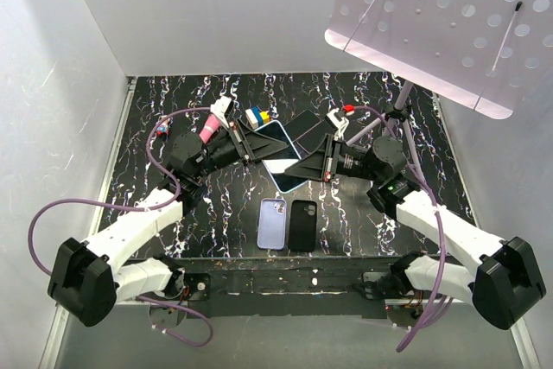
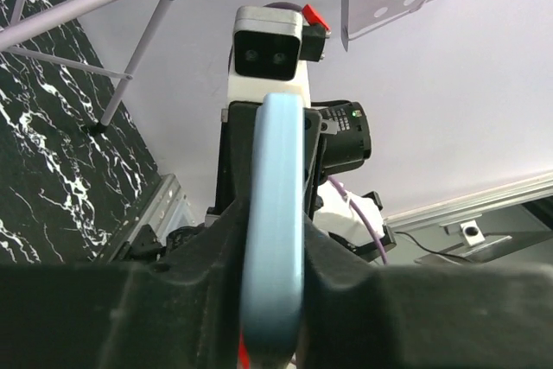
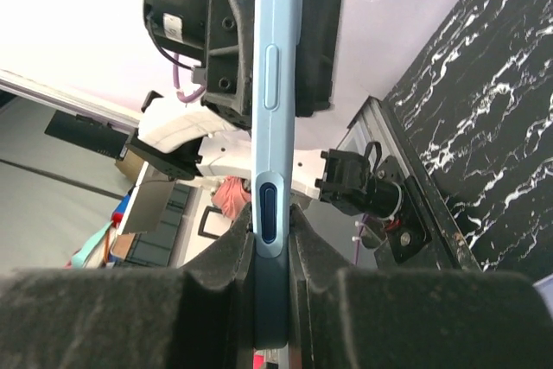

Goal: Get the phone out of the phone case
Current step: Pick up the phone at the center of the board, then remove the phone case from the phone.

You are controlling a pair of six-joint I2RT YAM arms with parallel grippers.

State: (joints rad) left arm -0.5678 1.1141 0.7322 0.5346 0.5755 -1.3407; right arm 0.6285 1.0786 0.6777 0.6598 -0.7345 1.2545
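A phone in a light blue case (image 1: 281, 160) is held above the black marbled table (image 1: 216, 205), between both grippers. My left gripper (image 1: 251, 146) is shut on its left end. My right gripper (image 1: 309, 164) is shut on its right end. In the left wrist view the case's rounded blue edge (image 2: 275, 213) runs up from between the black pads (image 2: 173, 300), with the right wrist camera behind it. In the right wrist view the case's side (image 3: 272, 84) shows its buttons and is pinched between the pads (image 3: 380, 317). Whether the phone has shifted inside the case cannot be told.
A lavender phone (image 1: 272, 222) and a black phone (image 1: 301, 224) lie side by side near the front edge. Another dark phone (image 1: 304, 125), coloured blocks (image 1: 257, 116) and a pink object (image 1: 208, 130) lie at the back. A tripod (image 1: 397, 114) carries a perforated white board (image 1: 449, 15) at the right.
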